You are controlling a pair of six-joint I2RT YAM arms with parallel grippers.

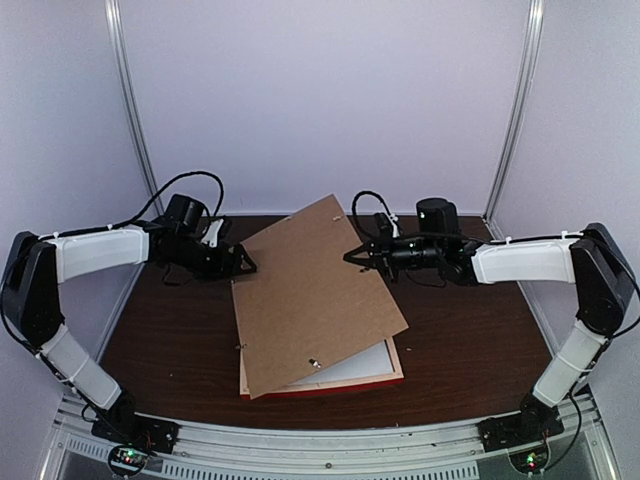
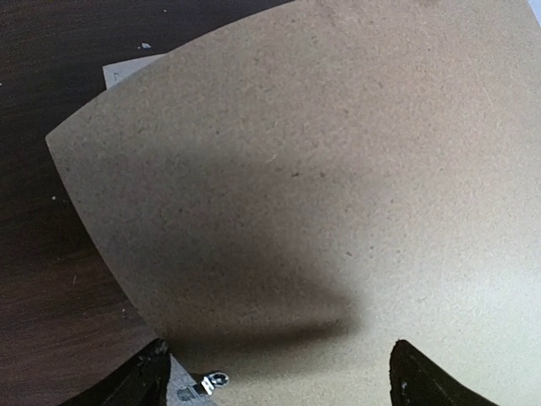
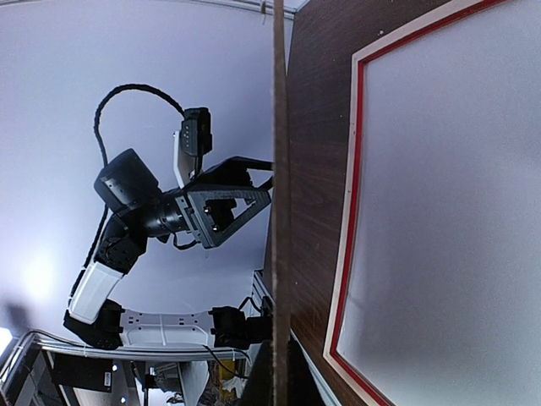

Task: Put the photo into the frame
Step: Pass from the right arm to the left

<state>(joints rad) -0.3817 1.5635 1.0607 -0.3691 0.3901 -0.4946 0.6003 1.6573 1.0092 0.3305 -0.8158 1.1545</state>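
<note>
The frame [image 1: 330, 385] lies flat on the table, its red edge toward me and pale wood up; it also shows in the right wrist view [image 3: 347, 254]. A white sheet [image 1: 355, 367] lies inside it [image 3: 448, 211]. No blue landscape print shows. A brown backing board [image 1: 310, 290] hangs tilted over the frame. My right gripper [image 1: 352, 257] is shut on the board's right edge, seen edge-on in its wrist view [image 3: 276, 381]. My left gripper [image 1: 245, 265] is open at the board's left corner, the board [image 2: 338, 169] filling its view, jaws [image 2: 275, 372] wide apart.
The dark wood table [image 1: 470, 330] is walled by pale panels at the back and sides. A small metal hanger [image 2: 211, 382] sits on the board near my left fingers. The left arm [image 3: 169, 211] shows beyond the board in the right wrist view.
</note>
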